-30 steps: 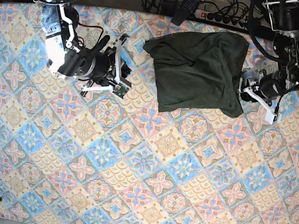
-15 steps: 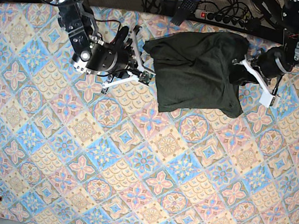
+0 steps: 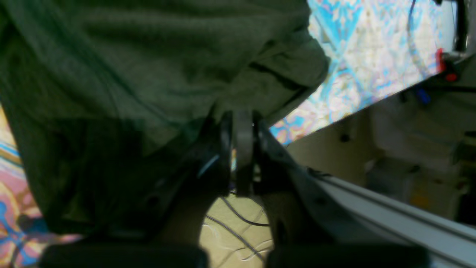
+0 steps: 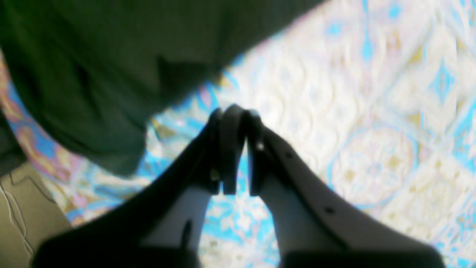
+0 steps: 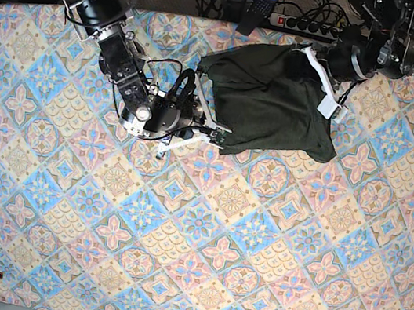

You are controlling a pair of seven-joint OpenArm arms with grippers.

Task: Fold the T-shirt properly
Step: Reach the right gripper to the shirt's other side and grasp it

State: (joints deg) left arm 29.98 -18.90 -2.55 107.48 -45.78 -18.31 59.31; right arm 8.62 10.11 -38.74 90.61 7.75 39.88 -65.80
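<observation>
T-shirt (image 5: 275,103), a large dark olive-green heathered knit garment, is lying rumpled and only roughly squared near the far edge of the counter (image 5: 194,280), which is wearing a patterned cloth of blue, pink and cream diamond tiles; the bulk of the fabric is sitting toward the far right corner.

Risk first. The left fingers (image 3: 241,126) are pressing together in the air above the shirt, and in the left wrist view the tips are standing over shadowed fabric, so I am judging that they are pinching nothing above the far part of the shirt. If they close on a single layer and not a hem or seam, a pull is likely to be dragging the whole bundle or slipping off, leaving the fold crooked. The shirt is also sitting close to the far edge of the counter, so a careless tug is risking spilling cloth over it.

The right fingers (image 4: 234,123) are pressed together on nothing: in the right wrist view the tips are standing over bare patterned cloth, just beside the shirt's near left corner and apart from it. A lift from here is catching no fabric, and the garment is then staying unfolded
</observation>
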